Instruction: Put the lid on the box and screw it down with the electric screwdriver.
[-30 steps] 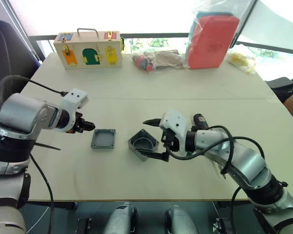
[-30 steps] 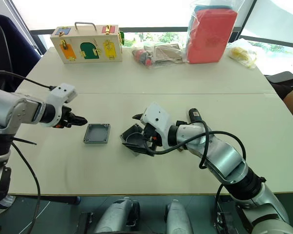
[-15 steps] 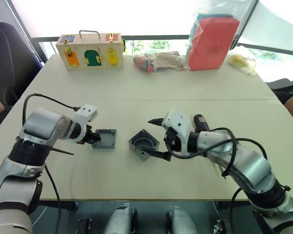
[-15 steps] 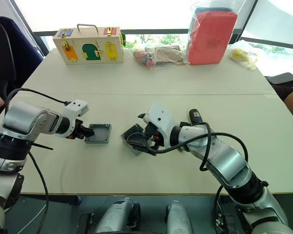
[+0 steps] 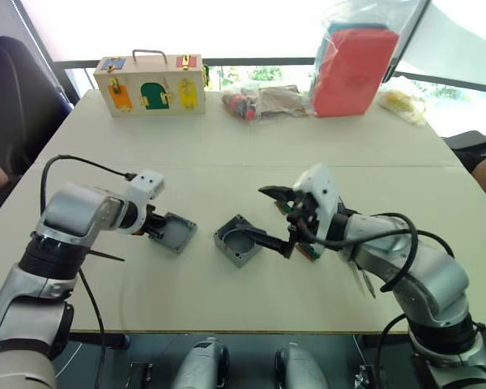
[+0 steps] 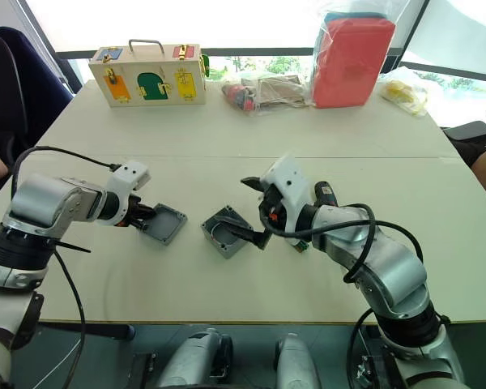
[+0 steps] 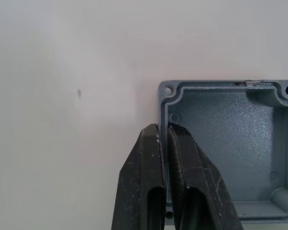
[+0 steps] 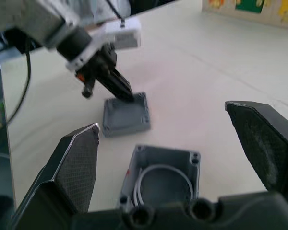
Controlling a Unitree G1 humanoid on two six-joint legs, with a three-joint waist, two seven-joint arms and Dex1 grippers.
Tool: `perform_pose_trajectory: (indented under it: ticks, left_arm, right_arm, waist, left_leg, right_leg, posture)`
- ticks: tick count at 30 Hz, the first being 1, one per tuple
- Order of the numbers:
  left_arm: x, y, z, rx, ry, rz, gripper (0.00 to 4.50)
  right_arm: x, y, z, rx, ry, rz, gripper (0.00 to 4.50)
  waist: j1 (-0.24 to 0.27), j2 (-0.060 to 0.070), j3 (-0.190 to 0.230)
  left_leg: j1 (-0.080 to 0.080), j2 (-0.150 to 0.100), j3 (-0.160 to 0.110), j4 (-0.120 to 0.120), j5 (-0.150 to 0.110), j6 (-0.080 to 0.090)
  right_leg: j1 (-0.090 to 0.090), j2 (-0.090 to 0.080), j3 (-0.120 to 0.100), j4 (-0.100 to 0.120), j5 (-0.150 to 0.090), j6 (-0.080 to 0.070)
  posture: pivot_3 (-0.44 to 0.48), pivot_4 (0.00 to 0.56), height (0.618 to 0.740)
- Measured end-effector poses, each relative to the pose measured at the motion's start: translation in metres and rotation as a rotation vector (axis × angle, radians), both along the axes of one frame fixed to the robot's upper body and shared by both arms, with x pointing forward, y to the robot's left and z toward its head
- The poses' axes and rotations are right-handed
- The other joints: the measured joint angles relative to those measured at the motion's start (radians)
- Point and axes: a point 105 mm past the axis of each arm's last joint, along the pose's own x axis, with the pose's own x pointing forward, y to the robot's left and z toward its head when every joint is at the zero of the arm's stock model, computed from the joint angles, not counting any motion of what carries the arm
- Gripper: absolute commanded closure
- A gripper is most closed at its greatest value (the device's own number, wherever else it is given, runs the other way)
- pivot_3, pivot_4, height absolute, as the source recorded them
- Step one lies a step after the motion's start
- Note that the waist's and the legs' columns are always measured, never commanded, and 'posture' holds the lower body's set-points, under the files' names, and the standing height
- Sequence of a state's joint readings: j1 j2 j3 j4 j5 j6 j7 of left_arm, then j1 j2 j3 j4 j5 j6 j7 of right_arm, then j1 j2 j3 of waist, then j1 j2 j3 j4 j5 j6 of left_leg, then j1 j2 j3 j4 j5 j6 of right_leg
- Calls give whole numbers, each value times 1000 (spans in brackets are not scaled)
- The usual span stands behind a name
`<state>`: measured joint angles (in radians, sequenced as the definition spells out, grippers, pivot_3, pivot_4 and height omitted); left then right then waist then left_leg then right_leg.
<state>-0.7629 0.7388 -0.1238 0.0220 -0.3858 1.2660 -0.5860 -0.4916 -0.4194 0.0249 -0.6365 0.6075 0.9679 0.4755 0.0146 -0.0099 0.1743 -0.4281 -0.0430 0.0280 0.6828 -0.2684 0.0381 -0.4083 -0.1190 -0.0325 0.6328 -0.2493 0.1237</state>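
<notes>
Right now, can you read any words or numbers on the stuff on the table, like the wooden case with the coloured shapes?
No text can be read on anything here.
Wooden case with coloured latches: coloured shapes, no letters to make out.
Red padded pack in clear plastic: a faint mark, too blurred to read.
Thin square grey plastic lid: bare plastic, no writing.
Deep grey plastic box: no label visible.

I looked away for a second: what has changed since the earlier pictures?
The left gripper reached the lid, shut on its rim and turned it on the table. The right gripper, open, moved a little but stayed at the box. The box stayed put.
</notes>
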Motion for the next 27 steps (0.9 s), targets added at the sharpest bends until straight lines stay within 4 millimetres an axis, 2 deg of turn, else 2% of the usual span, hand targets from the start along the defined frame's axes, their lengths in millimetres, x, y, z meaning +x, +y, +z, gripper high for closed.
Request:
perform_pose_trajectory:
  ticks: [2, 4, 5, 6, 7, 11, 13, 17, 27]
  left_arm:
    - [21, -12, 50, -134, -248, -51, 4450]
    - [29, -25, 101, -217, -463, -104, 4450]
    - [31, -32, 118, -250, -539, -124, 4450]
    - [31, -38, 126, -267, -576, -145, 4450]
    - [31, -48, 129, -293, -606, -173, 4450]
    - [34, -66, 108, -340, -571, -190, 4450]
    - [34, -73, 104, -355, -567, -207, 4450]
    - [34, -76, 107, -364, -586, -213, 4450]
    - [32, -86, 108, -398, -584, -237, 4450]
  right_arm:
    - [12, 1, 16, 123, 36, -17, 0]
    - [22, 6, 26, 195, 75, -8, 0]
    - [29, 9, 28, 232, 105, -8, 0]
    - [34, 10, 29, 248, 124, -15, 0]
    - [41, 12, 29, 266, 155, -25, 0]
    - [61, 4, 24, 313, 229, -93, 0]
    - [67, 3, 26, 345, 247, -112, 0]
    - [69, 2, 32, 374, 245, -116, 0]
    - [70, 4, 29, 418, 289, -139, 0]
  waist:
    - [0, 0, 0]
    - [-3, 0, 0]
    - [-5, 0, 0]
    - [-5, 1, 0]
    - [-6, 2, -1]
    - [-10, 1, -1]
    - [-12, 2, 0]
    - [-20, 2, 0]
    - [-27, 2, 0]
  left_leg:
    - [0, 0, 0, -1, 0, -1]
    - [0, 0, 0, -2, 0, -1]
    - [0, -1, 1, -2, 0, -1]
    - [0, -1, 2, -3, 0, -1]
    - [1, -1, 2, -3, 0, -1]
    - [0, -1, 2, -3, 0, -1]
    - [0, -1, 2, -3, 0, -1]
    - [0, -1, 2, -4, 0, -1]
    - [0, -1, 2, -5, 0, -1]
  right_leg:
    - [-1, 0, 0, -1, 0, 0]
    - [0, 0, 0, -2, 0, 0]
    - [-1, 0, 0, -2, 0, 0]
    - [-1, 0, 0, -1, 0, 0]
    - [0, 0, 0, -1, 0, 0]
    - [-1, 0, 0, 0, 0, 0]
    - [-2, 1, 0, 0, 0, 0]
    - [-1, 1, 0, 0, 0, 0]
    - [-1, 1, 0, 0, 0, 0]
  posture:
    - [0, 150, 740]
    - [0, 150, 740]
    - [0, 150, 740]
    - [0, 150, 740]
    - [0, 150, 740]
    - [0, 150, 740]
    - [0, 150, 740]
    - [0, 150, 740]
    - [0, 150, 740]
